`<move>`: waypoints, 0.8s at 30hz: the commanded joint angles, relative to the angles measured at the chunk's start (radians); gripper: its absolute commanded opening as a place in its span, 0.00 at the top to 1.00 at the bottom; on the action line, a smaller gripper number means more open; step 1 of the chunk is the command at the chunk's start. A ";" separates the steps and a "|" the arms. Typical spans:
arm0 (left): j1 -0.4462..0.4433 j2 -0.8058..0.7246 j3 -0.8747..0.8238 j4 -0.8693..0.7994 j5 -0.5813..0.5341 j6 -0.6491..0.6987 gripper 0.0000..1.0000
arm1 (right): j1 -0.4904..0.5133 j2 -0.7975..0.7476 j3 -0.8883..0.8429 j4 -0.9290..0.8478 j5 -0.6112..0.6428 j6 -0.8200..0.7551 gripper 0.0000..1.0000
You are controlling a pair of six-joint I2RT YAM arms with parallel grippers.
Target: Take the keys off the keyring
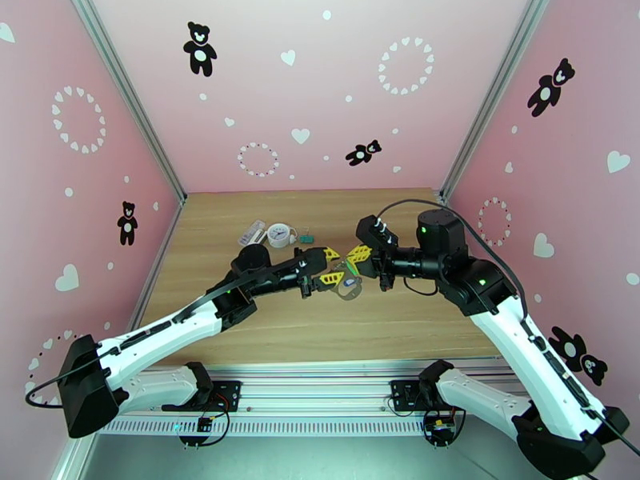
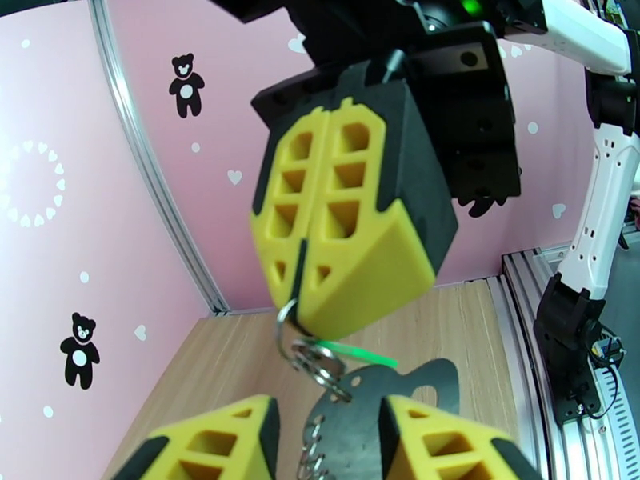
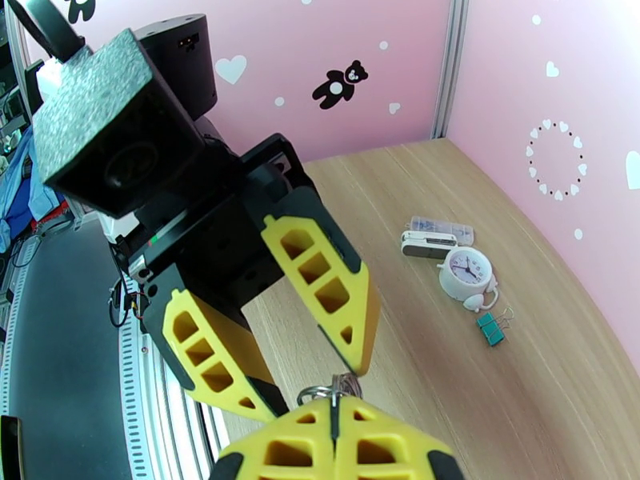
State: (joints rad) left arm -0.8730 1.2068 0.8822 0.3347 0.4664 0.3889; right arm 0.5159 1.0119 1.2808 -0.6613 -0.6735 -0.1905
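Between pink walls (image 1: 320,90) and above the wooden table (image 1: 264,334), the right gripper (image 2: 302,302) was pinched tight on the keyring (image 2: 364,398), with the green key (image 2: 356,354) just under its tips. The left gripper (image 1: 334,266) was spread wide, and the keyring hung between its fingers.

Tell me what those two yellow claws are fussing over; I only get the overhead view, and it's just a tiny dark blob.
Observer: The left wrist view shows the right gripper shut on a small metal ring of the keyring.
Operator: Is any key on it?
Observer: A green key sticks out edge-on beside the rings.
Operator: And the other claw?
Observer: In the right wrist view the left gripper is open, with its fingertips apart near that ring.
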 commanded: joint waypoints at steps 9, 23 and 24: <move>-0.006 0.031 -0.002 0.079 -0.019 -0.012 0.70 | -0.002 -0.015 0.003 0.055 -0.020 0.017 1.00; -0.006 0.042 0.003 0.078 -0.015 0.001 0.78 | -0.002 -0.018 -0.012 0.061 -0.027 0.016 1.00; -0.006 0.042 0.005 0.074 -0.015 0.002 0.81 | -0.002 -0.020 -0.017 0.067 -0.029 0.018 1.00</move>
State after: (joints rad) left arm -0.8734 1.2407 0.8822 0.3923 0.4603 0.3859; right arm 0.5156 1.0103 1.2778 -0.6388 -0.6834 -0.1825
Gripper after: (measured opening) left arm 0.208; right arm 0.035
